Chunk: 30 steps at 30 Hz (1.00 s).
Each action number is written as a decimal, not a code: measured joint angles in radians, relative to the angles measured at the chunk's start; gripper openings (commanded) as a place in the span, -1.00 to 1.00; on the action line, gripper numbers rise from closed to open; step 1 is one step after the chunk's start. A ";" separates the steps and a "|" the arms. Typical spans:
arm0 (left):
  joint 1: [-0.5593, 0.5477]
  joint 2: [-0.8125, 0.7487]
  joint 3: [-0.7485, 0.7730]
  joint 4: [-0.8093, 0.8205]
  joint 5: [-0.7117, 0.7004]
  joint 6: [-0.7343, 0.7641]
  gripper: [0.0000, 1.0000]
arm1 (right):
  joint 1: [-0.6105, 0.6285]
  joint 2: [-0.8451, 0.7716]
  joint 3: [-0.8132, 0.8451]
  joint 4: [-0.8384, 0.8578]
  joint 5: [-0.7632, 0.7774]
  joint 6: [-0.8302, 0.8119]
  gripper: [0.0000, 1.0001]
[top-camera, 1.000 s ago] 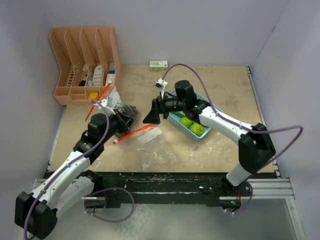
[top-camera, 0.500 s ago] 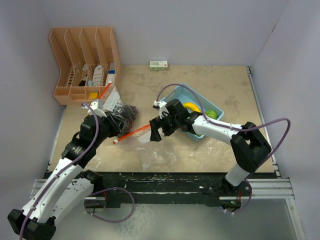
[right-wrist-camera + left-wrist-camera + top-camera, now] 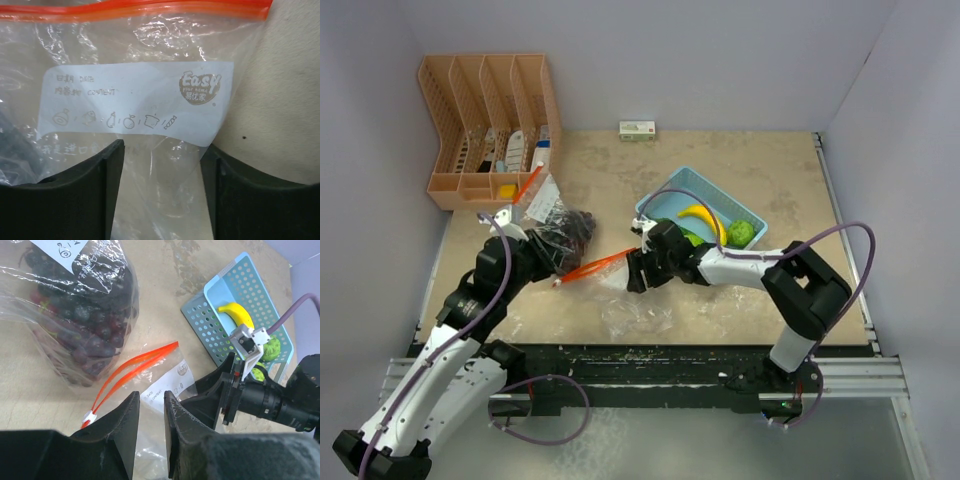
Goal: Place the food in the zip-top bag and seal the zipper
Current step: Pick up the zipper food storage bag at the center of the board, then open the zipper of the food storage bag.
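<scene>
The right gripper (image 3: 161, 148) stands wide open over the empty zip-top bag (image 3: 625, 282), both fingertips at the near edge of its white label (image 3: 137, 102); whether the tips press the plastic I cannot tell; the orange zipper (image 3: 135, 371) runs just past them at 12 o'clock. The left gripper (image 3: 151, 399) is parted by only a narrow slit and grips nothing I can make out. The grape bunch (image 3: 85, 325) lies in another clear bag at its 11 o'clock; the banana (image 3: 237, 315) and lime-green fruits (image 3: 740, 232) sit in the blue basket (image 3: 210, 315) at 2 o'clock of the right gripper.
</scene>
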 measured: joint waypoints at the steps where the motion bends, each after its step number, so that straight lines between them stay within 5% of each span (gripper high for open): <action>1: 0.000 0.000 0.000 0.000 -0.001 0.000 -0.40 | 0.007 0.009 -0.006 0.015 0.001 0.007 -0.23; 4: 0.000 -0.002 0.001 -0.008 -0.003 0.000 -0.40 | 0.019 0.021 -0.019 0.056 0.001 0.024 -0.97; 10: 0.000 -0.002 0.027 -0.035 -0.003 0.000 -0.24 | 0.021 -0.051 -0.064 0.075 0.041 0.035 -1.00; 20: 0.000 0.051 0.111 -0.043 -0.005 0.010 0.27 | 0.021 -0.505 -0.122 0.293 0.204 -0.056 -1.00; 30: 0.000 0.066 0.068 0.117 0.034 0.019 0.44 | 0.021 -0.578 -0.202 0.381 0.126 -0.167 -1.00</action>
